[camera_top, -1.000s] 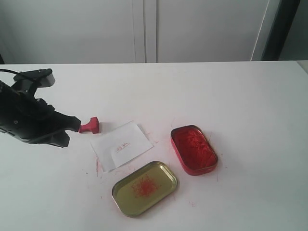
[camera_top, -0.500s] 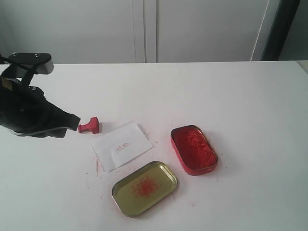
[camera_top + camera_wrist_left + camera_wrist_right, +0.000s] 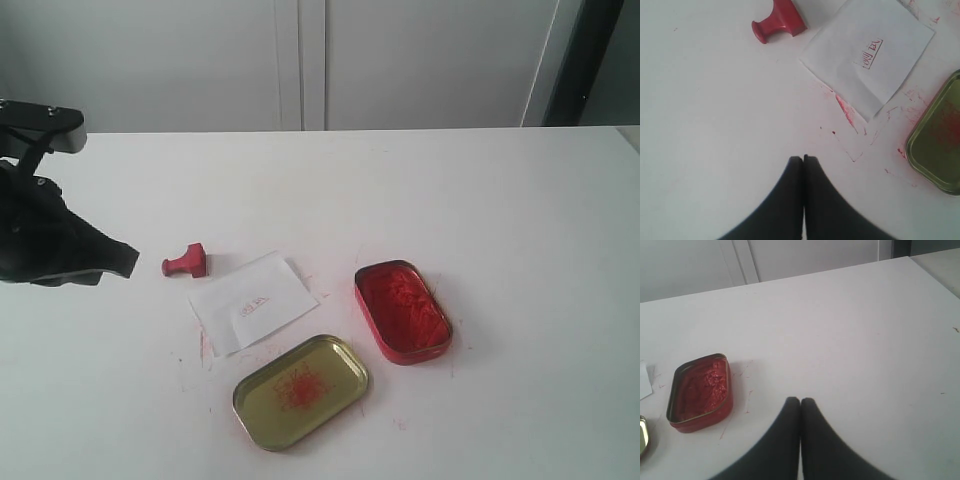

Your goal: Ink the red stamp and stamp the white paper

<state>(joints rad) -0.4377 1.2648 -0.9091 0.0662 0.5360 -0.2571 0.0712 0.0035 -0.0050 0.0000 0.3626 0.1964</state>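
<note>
Showing stamp [image 3: 186,263] lying free beside imprinted paper [image 3: 232,300], both jaws closed on nothing: task apparently complete.

On the white tabletop [image 3: 480,200] we find the small white rectangular paper sheet [image 3: 254,301]. The small red knob-handled stamp [image 3: 186,263] lies on its side just beside the sheet, at ten o'clock. The gold-coloured metal tin lid [image 3: 301,391] sits near the sheet at five o'clock. The red rounded-rectangle ink tin [image 3: 402,310] sits at three o'clock, apart from both.
</note>
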